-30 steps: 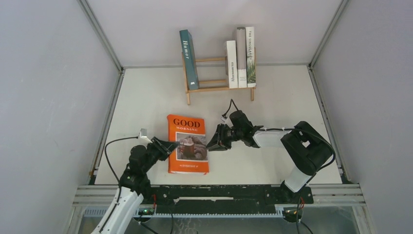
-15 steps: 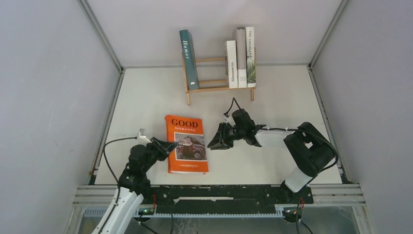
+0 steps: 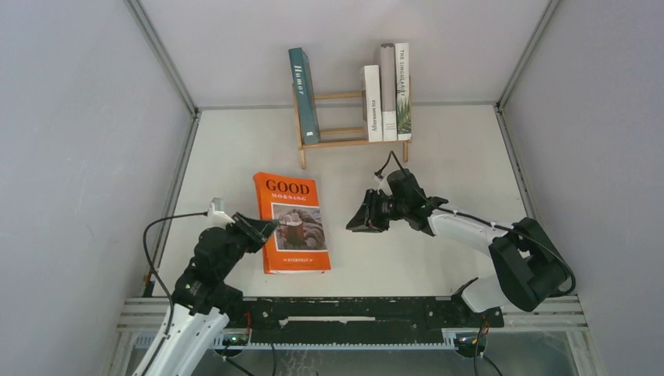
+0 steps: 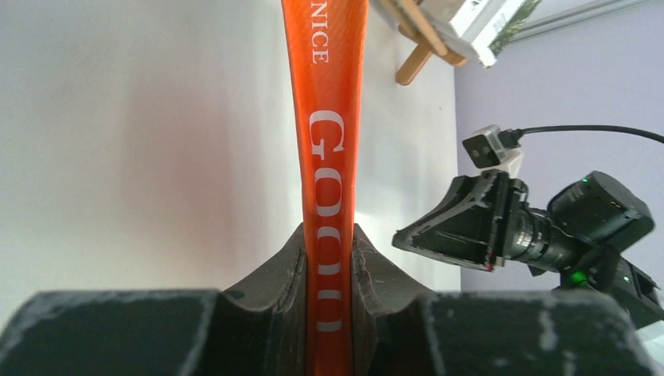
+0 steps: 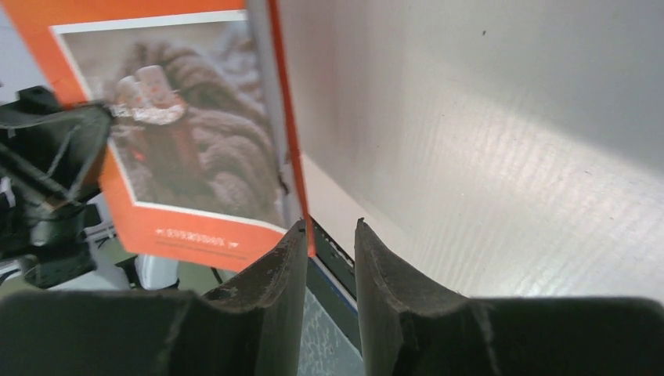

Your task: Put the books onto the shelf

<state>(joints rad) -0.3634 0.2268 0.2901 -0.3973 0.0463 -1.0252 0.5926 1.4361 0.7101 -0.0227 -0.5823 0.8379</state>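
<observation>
Orange, white-lettered "GOOD" book (image 3: 291,223) shifted left; left gripper (image 3: 265,232) clamped on spine; right gripper (image 3: 360,222) narrowly parted, seemingly empty.

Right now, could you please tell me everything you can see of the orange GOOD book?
The orange book is a thin, paperback-looking volume. Its cover is in view, with "GOOD" in black capitals above a photo of something brown and knitted, and "GOOD" in white on its orange spine. It is held slightly skewed above the table, on the near side of the shelf. The left gripper has its fingers shut on the spine edge; the book is lifted. The right gripper is apart from it.
</observation>
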